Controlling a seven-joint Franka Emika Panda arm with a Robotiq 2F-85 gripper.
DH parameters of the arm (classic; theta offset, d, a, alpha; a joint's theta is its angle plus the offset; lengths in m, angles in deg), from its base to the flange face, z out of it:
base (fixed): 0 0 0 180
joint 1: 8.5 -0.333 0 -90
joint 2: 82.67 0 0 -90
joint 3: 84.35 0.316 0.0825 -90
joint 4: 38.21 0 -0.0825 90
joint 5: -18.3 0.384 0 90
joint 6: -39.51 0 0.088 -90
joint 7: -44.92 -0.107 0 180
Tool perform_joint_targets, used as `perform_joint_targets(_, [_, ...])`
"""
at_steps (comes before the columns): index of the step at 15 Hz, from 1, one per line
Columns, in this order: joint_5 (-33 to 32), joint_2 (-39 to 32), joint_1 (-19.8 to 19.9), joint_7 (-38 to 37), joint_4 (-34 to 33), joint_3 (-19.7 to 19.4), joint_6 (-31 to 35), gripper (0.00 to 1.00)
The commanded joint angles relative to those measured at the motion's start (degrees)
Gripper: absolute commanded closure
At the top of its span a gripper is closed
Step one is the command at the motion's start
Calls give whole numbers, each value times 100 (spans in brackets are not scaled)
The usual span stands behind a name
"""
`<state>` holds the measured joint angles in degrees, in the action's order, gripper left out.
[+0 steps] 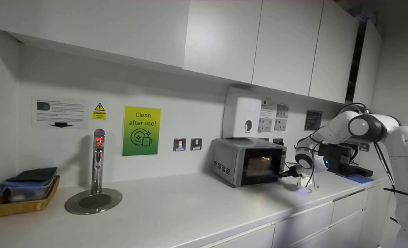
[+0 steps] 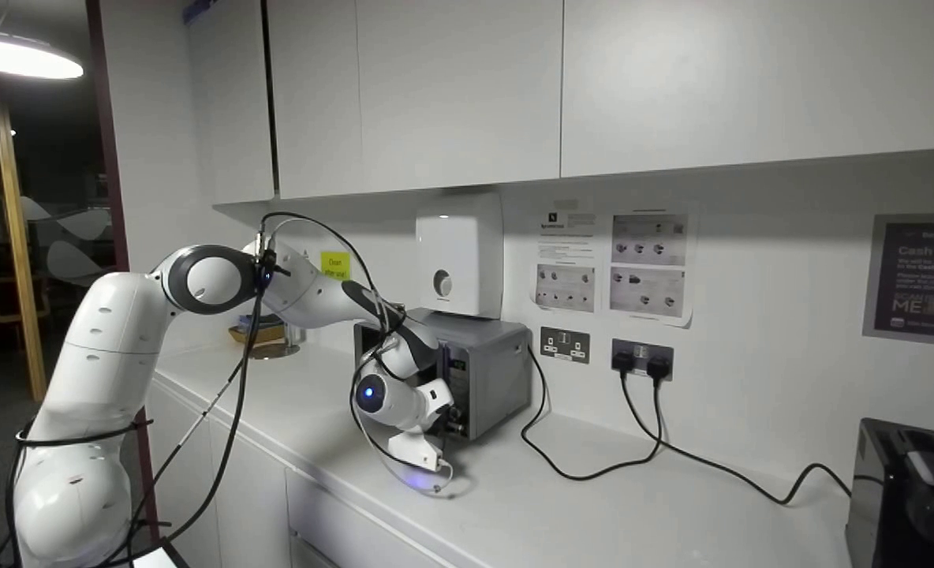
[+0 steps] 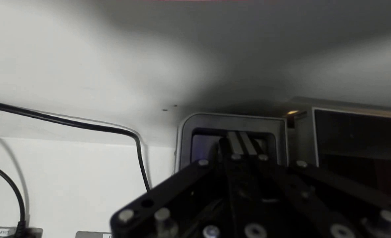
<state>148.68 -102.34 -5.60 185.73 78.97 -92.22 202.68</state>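
A grey microwave [image 1: 226, 163] stands on the counter against the wall and shows in both exterior views. My gripper [image 3: 241, 135] is shut, its two fingers side by side with nothing visible between them. The fingertips point at the recessed part of the microwave's control panel [image 3: 231, 121]; whether they touch it, I cannot tell. Beside the panel, the dark-windowed door [image 3: 357, 135] sits slightly ajar, with warm light in the gap. Through the door's window [image 1: 261, 165] a lit interior shows in an exterior view. In an exterior view the gripper [image 1: 282, 175] is at the microwave's front right.
A black power cable [image 2: 542, 438] runs beside the microwave to the wall. A black coffee machine [image 2: 909, 497] stands farther along the counter [image 2: 593, 513]. A towel dispenser [image 1: 242, 113] hangs above the microwave. A tap [image 1: 98, 162] and a basket [image 1: 28, 205] occupy the far end.
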Motion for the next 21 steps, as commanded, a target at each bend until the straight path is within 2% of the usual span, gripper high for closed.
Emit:
perform_joint_targets(1, [-280, 73, 21, -116, -287, 5, 18, 100])
perform_joint_targets(6, [-532, 188, 30, -151, -169, -24, 105, 100])
perform_joint_targets(11, [-1093, 336, 49, -416, 1, -31, 150, 100])
perform_joint_targets(21, [-2046, 650, 81, -421, 317, -175, 306, 100])
